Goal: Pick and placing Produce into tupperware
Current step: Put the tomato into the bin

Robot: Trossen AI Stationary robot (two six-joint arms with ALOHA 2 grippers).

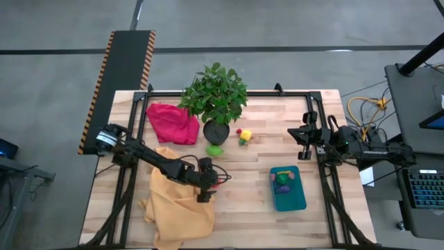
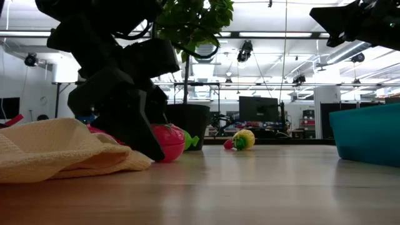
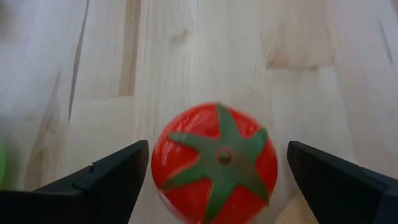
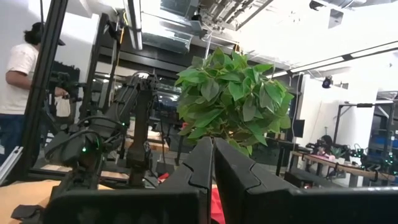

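Note:
A red toy tomato (image 3: 214, 165) with a green star-shaped top rests on the wooden table. My left gripper (image 3: 217, 155) is open, one finger on each side of it and a thin gap at each. In the high view this gripper (image 1: 211, 183) is beside the yellow cloth. The teal tupperware (image 1: 288, 198) stands at the near right with green and purple produce (image 1: 282, 182) inside. A green piece (image 1: 214, 149) and a yellow-and-red piece (image 1: 244, 135) lie by the plant pot. My right gripper (image 1: 302, 135) is shut, raised at the right edge.
A leafy potted plant (image 1: 215, 97) stands at the far middle. A red cloth (image 1: 172, 121) lies left of it, and a crumpled yellow cloth (image 1: 177, 201) at the near left. Bare wood lies between the tomato and the tupperware (image 2: 369, 134).

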